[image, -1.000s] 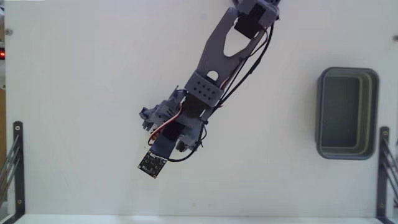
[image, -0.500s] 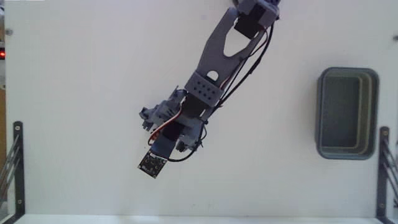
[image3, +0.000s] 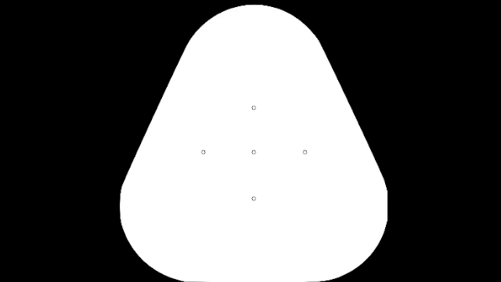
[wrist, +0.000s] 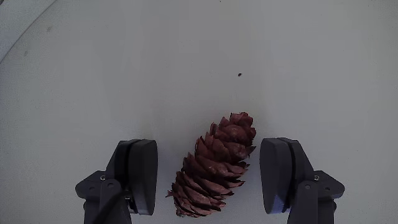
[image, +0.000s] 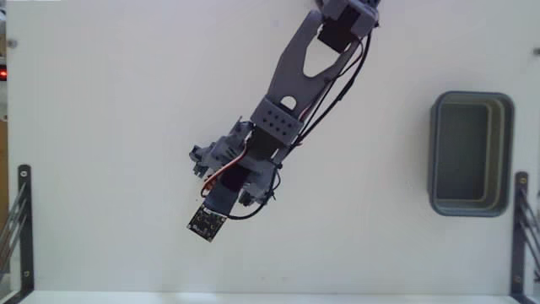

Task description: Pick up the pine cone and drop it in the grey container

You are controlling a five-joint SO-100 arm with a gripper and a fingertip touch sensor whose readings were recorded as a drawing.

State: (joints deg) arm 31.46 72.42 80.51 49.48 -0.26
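Reddish-brown pine cone point(wrist: 214, 167) lying on white table point(wrist: 124, 62), tip aimed about 1 o'clock in wrist view, sitting between my fingers point(wrist: 143, 174). My gripper point(wrist: 213, 176) spread wide, nothing clamped, gap either side. Grey container point(image: 471, 154) well apart, out at 3 o'clock in fixed view, empty. Worry: cone's skewed, so closing could roll it or catch only loose scales, then it slips mid-carry.

Nothing moved between the earlier fixed-view pictures and now. The arm point(image: 291, 101) kept the same pose over the table point(image: 101, 101), and no shift showed in the container point(image: 471, 154) or anything else across the three moments.
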